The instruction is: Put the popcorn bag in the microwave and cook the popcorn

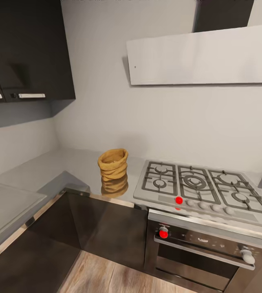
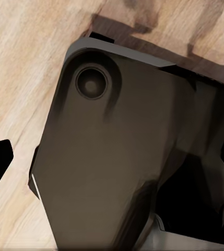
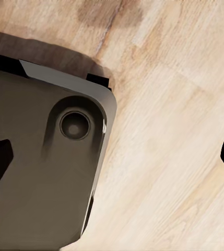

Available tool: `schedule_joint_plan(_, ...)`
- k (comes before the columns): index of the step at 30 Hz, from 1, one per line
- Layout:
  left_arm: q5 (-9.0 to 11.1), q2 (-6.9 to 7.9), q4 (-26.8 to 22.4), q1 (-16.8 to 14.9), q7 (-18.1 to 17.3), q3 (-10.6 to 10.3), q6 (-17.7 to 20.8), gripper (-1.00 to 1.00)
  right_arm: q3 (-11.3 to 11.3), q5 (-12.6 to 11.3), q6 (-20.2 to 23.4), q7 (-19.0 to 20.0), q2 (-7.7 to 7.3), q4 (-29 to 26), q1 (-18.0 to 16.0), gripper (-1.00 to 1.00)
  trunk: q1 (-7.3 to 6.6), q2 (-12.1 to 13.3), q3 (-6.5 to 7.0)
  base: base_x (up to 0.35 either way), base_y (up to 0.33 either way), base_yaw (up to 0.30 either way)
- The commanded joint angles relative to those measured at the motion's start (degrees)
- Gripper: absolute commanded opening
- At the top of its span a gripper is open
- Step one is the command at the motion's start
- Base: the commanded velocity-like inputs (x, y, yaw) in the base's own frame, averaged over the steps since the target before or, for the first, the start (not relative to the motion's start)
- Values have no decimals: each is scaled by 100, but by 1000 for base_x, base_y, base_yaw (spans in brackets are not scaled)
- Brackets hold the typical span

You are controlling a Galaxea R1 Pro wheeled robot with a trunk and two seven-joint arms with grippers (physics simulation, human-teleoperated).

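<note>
Tan-brown popcorn bag [image 1: 113, 164], glossy grey countertop [image 1: 65, 162], dark cabinets [image 1: 106, 228], red knob [image 1: 179, 200]

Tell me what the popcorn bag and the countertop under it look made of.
The popcorn bag looks like soft tan paper or cloth, matte, judging by its wrinkled folds and rolled rim. The countertop looks like polished grey stone or a similar glossy slab: the bag's reflection shows in it.
</note>
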Motion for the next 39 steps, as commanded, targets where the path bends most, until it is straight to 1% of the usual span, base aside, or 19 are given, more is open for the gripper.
schedule_joint_plan(1,20,-2,0,-2,13,4,-9,100,-45,19,-27,12,-7,17,-7,100,-22,37,12,0,0,0)
schedule_joint_plan(34,15,-11,4,-2,20,-2,-57,100,-52,27,-26,12,-3,17,-7,100,-747,1361,604,0,0,0)
schedule_joint_plan(36,15,-11,4,-2,20,-2,-60,100,-59,33,-26,17,8,17,-7,100,-791,1441,640,0,0,0)
schedule_joint_plan(39,22,-11,5,-2,21,-2,-61,100,-57,41,-26,20,79,17,-7,100,-857,1561,694,0,0,0)
